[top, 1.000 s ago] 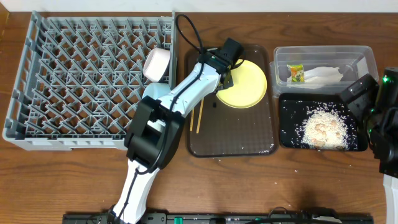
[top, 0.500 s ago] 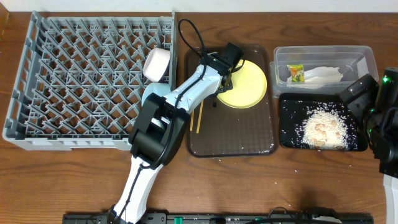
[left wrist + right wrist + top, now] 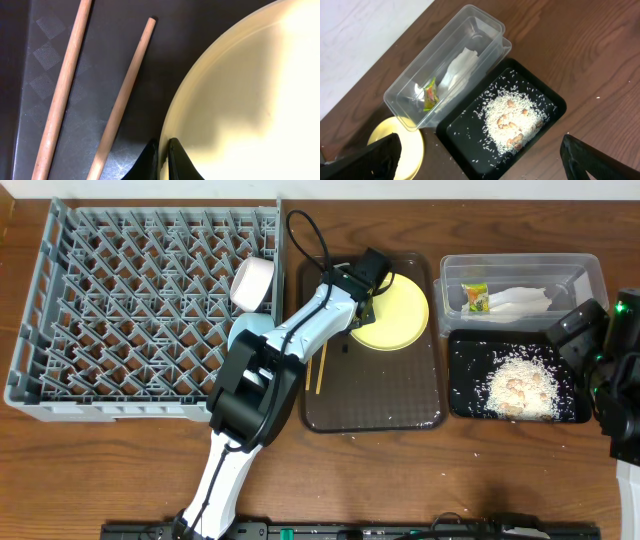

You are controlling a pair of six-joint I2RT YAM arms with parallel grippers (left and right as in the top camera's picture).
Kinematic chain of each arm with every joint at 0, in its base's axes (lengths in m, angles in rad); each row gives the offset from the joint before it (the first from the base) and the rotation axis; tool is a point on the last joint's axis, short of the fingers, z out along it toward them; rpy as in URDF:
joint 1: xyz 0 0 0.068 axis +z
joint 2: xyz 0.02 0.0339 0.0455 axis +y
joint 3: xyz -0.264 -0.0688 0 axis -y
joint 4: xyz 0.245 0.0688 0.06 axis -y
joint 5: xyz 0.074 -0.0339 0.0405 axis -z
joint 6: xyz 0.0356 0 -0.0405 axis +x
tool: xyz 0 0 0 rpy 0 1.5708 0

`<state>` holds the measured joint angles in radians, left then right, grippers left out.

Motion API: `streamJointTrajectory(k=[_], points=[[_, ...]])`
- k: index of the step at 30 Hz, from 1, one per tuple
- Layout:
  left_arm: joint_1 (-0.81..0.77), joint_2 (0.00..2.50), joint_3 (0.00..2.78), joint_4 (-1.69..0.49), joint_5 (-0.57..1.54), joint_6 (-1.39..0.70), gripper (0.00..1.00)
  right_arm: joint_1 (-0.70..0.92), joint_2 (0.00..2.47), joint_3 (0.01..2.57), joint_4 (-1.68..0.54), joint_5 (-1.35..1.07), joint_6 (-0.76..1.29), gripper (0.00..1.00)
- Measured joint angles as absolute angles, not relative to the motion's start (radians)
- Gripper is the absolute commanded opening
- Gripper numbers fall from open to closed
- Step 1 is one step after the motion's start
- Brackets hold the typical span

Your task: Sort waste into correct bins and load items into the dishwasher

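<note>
My left gripper is shut on the left rim of the yellow plate, which lies on the dark brown tray. Two wooden chopsticks lie on that tray beside the plate. The grey dish rack holds a white bowl and a light blue bowl at its right side. The clear tub holds the green-and-yellow wrapper and white napkin. The black tray holds rice scraps. My right gripper is open above the black tray.
The left arm stretches across the rack's right edge and the brown tray. A few rice grains lie scattered on the wooden table near the black tray. The white bowl is in the dish rack.
The left gripper has moved slightly down and closed on the plate's rim. The right arm and everything else stay still.
</note>
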<state>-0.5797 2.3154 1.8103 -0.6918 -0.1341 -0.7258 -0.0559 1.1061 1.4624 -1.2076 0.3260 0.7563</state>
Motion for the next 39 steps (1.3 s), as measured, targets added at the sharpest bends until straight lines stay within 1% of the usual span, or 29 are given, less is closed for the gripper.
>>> streamJointTrajectory(k=[6, 16, 20, 28, 32, 33, 34, 35, 36, 37, 39], points=[[-0.580, 2.315, 1.810, -0.691, -0.124, -0.694, 0.07, -0.056, 1.106, 1.462, -1.208, 0.326, 0.756, 0.99], [-0.579, 2.276, 1.803, -0.699, -0.124, -0.517, 0.07, -0.056, 1.106, 1.462, -1.208, 0.326, 0.756, 0.99], [-0.579, 2.208, 1.794, -0.700, -0.172, -0.423, 0.07, -0.056, 1.106, 1.462, -1.208, 0.326, 0.756, 0.99], [-0.579, 2.006, 1.794, -0.665, -0.355, -0.243, 0.07, -0.056, 1.106, 1.462, -1.208, 0.326, 0.756, 0.99], [-0.579, 1.935, 1.794, -0.634, -0.411, -0.173, 0.08, -0.056, 1.106, 1.462, -1.208, 0.326, 0.756, 0.99], [-0.579, 1.926, 1.794, -0.629, -0.418, -0.162, 0.10, -0.056, 1.106, 1.462, -1.208, 0.326, 0.756, 0.99], [-0.579, 1.922, 1.794, -0.628, -0.420, -0.156, 0.17, -0.056, 1.106, 1.462, -1.208, 0.326, 0.756, 0.99], [-0.579, 1.922, 1.794, -0.630, -0.419, -0.150, 0.31, -0.056, 1.106, 1.462, -1.208, 0.326, 0.756, 0.99], [-0.579, 1.922, 1.794, -0.634, -0.413, -0.148, 0.37, -0.056, 1.106, 1.462, -1.208, 0.326, 0.756, 0.99], [-0.579, 1.925, 1.794, -0.641, -0.398, -0.146, 0.43, -0.056, 1.106, 1.462, -1.208, 0.326, 0.756, 0.99], [-0.579, 1.928, 1.794, -0.664, -0.359, -0.150, 0.50, -0.056, 1.106, 1.462, -1.208, 0.326, 0.756, 0.99]])
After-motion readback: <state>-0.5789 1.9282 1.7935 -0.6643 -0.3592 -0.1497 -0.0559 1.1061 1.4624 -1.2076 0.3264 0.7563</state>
